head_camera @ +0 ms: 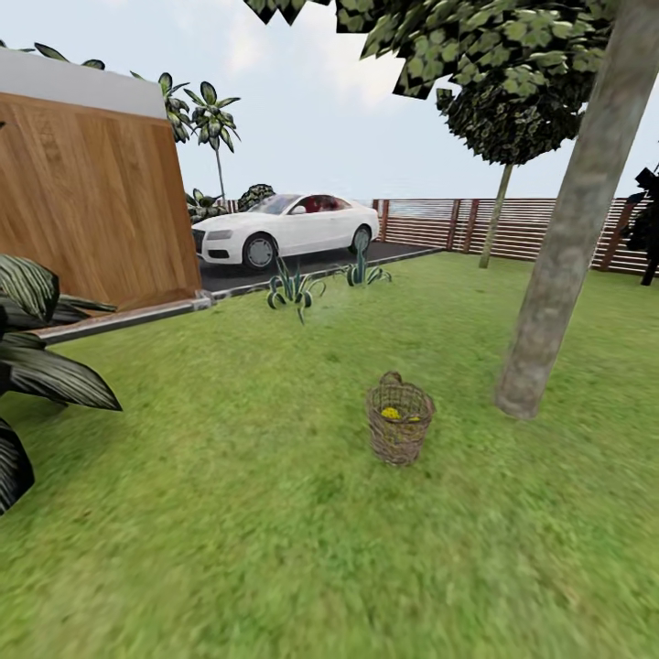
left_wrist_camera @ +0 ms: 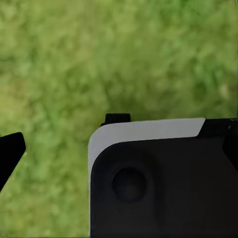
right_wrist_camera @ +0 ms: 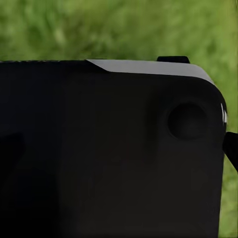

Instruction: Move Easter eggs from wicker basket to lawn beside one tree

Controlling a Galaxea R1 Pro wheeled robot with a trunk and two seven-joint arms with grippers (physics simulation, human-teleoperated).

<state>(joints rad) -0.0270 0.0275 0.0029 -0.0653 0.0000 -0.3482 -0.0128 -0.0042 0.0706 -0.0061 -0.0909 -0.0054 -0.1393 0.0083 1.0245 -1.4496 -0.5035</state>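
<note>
The basket [head_camera: 400, 423] stands upright on the lawn [head_camera: 275, 549], near the middle of the head view, a little to the right. It is round, brown and loosely woven, with a small loop handle rising from its far rim. Through the open top, yellow eggs [head_camera: 394, 414] lie inside; how many, and what marks they bear, is too small to tell.

Just to the basket's right and slightly farther off, a tree [head_camera: 563, 265] with a thick grey-brown mottled trunk leans up out of the grass, its flat green leaves spreading across the top of the view. Basket and trunk stand near each other but apart.

Farther back, a slatted brown fence [head_camera: 540, 229] closes the garden on the right, with a thinner tree [head_camera: 499, 215] before it. A white car [head_camera: 286, 229] is parked on dark paving beside a wooden wall [head_camera: 91, 201], and two spiky plants [head_camera: 295, 291] grow at the lawn's edge. Large striped leaves [head_camera: 37, 366] reach in from the left.

Both wrist views look down on blurred grass past a dark robot body part [left_wrist_camera: 163, 183]. The fingers on either arm are spread wide open, their dark tips at the left and right edges; nothing shows them holding anything
</note>
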